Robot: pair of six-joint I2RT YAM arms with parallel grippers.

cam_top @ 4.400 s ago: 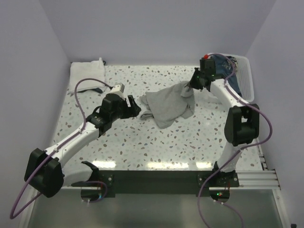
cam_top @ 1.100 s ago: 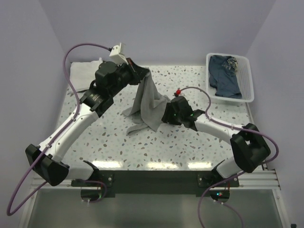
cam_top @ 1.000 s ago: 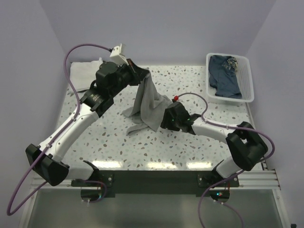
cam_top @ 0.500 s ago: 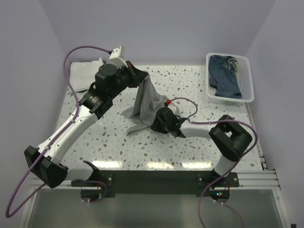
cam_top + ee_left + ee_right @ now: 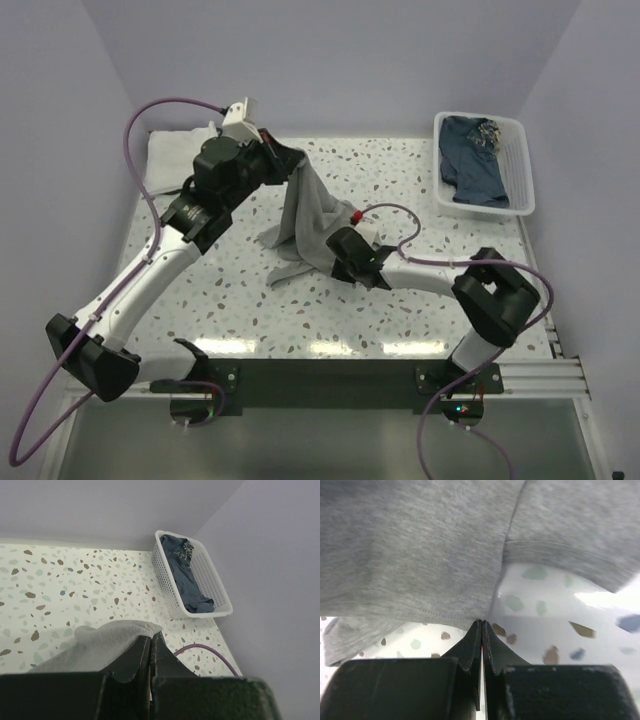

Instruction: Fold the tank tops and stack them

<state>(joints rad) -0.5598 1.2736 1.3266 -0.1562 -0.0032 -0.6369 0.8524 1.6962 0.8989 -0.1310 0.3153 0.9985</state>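
Observation:
The grey tank top [image 5: 310, 225] hangs in a long drape from my left gripper [image 5: 300, 160], which is raised over the back middle of the table and shut on the cloth's upper edge [image 5: 110, 635]. Its lower part trails on the table. My right gripper [image 5: 333, 243] sits low at the drape's right side, and its tips [image 5: 482, 622] are shut on the bottom hem of the grey tank top [image 5: 420, 555]. A folded white tank top [image 5: 178, 150] lies at the back left corner, partly behind the left arm.
A white slatted basket [image 5: 522, 165] stands at the back right with a dark blue garment [image 5: 468, 165] in it; the left wrist view shows the basket [image 5: 220, 607] too. The right arm's purple cable [image 5: 395, 215] loops over the speckled table [image 5: 400, 310].
My right gripper slid left along the table to the hanging cloth and closed on its hem. The left arm kept the tank top raised, shifting slightly.

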